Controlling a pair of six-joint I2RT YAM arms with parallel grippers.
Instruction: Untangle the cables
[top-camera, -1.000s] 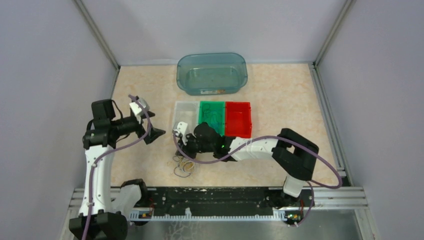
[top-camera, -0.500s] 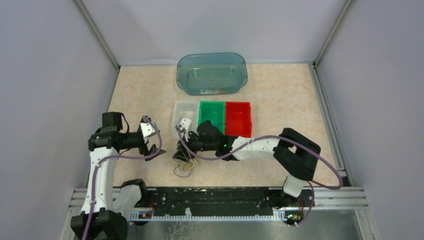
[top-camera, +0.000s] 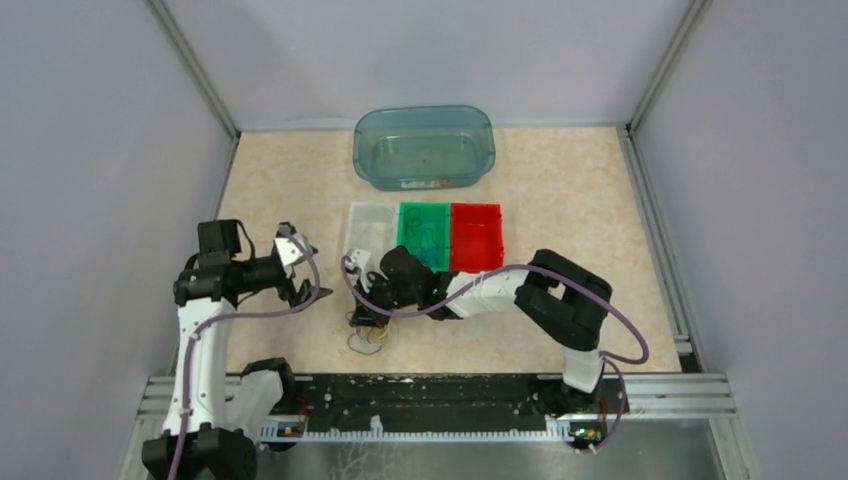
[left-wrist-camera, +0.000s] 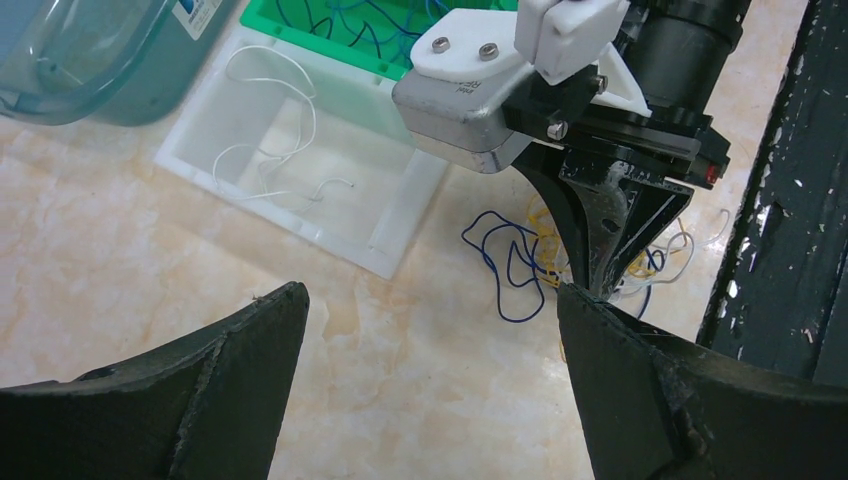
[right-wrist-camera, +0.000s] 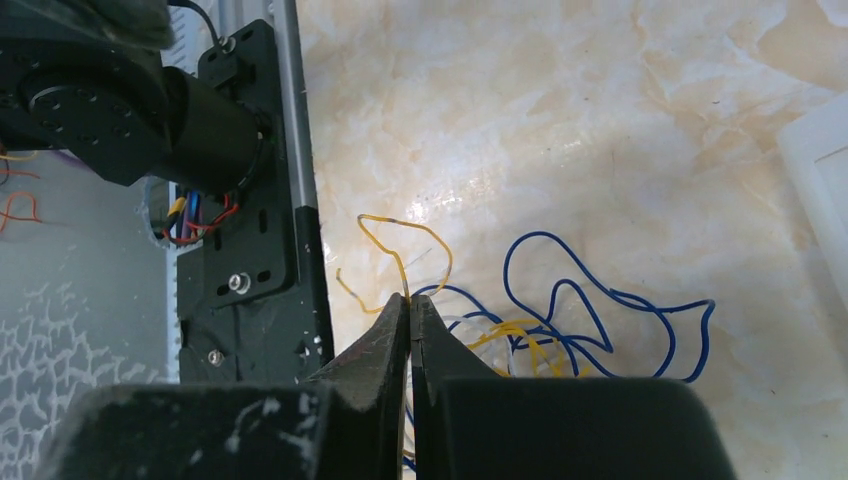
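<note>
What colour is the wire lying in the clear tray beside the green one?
White. The wire in the clear tray shows best in the left wrist view.

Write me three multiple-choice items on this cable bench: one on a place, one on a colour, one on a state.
1. The thin white wire lies in: A the clear plastic tray; B the red plastic bin; C the teal translucent tub.
2. The wire running into the closed tips of the right gripper is: A blue; B yellow; C white.
3. The left gripper is: A shut on a wire; B open and empty; C shut on nothing.

1 A: the left wrist view shows it curled inside the tray.
2 B: the thin yellow wire ends between the shut fingers.
3 B: its fingers stand wide apart, holding nothing.
</note>
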